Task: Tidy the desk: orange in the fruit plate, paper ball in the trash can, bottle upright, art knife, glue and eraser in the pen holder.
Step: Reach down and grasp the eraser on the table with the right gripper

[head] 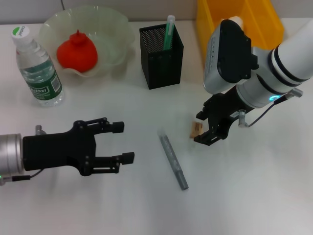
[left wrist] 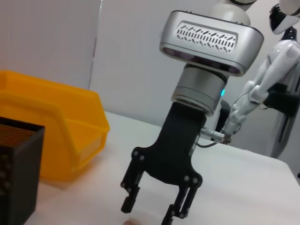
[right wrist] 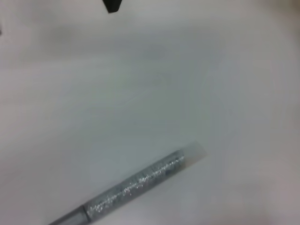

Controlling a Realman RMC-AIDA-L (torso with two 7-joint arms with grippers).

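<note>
While open, right gripper point(head: 204, 128) straddles the eraser point(head: 196, 129).

Tan eraser point(head: 196, 129) flat on desk.

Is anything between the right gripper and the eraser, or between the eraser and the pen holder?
Nothing visible. The right gripper hangs right at the eraser, jaws open. The desk between the eraser and the pen holder is bare; the glitter stick lies off that line.

White desk point(head: 254, 196); plain pale wall point(left wrist: 131, 56) behind
</note>
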